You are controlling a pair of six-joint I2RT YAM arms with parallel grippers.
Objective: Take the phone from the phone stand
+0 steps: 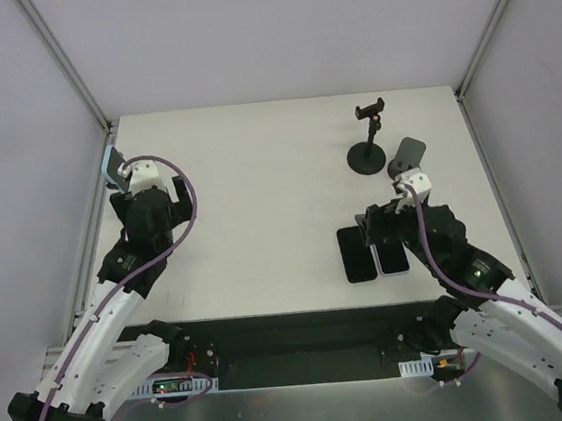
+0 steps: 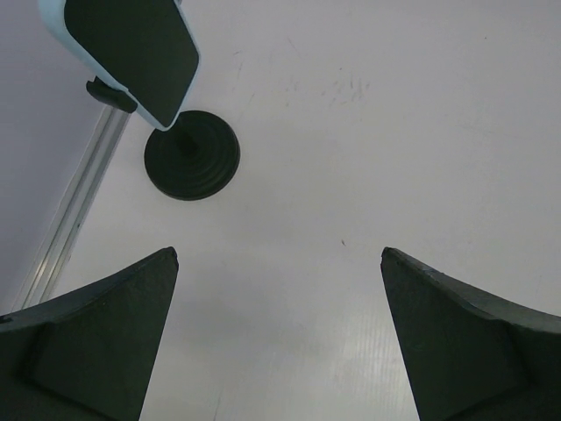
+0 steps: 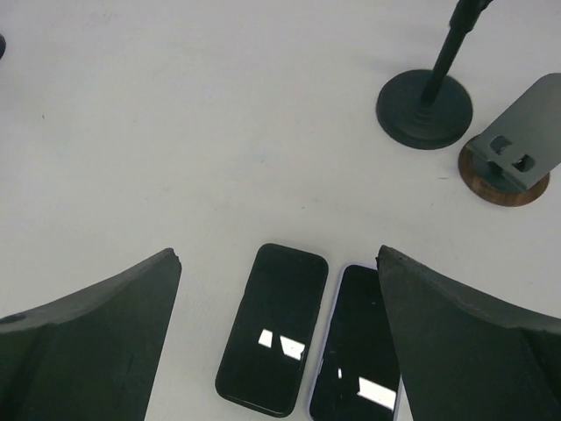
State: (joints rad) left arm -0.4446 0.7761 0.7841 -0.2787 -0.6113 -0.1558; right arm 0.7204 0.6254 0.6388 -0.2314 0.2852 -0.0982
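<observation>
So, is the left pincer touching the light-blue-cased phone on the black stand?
Apart. Left wrist view shows white table between the open left pincer and the light-blue-cased phone.

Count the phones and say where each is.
3. Two lie flat, side by side, near right: a black phone and a pale-edged phone. The third, a blue-cased phone, sits in the stand at far left. None seems hidden.

A white table (image 1: 259,193) with a matte top fills the enclosure. Plain pale grey walls close it in: a back wall (image 1: 282,29) beyond the far edge, a left wall (image 1: 13,148) and a right wall (image 1: 543,123). Aluminium posts (image 1: 64,62) rise from both far corners. A metal rail (image 1: 89,251) follows the left edge, and a black strip (image 1: 294,335) runs along the near edge. The light is soft and even.
</observation>
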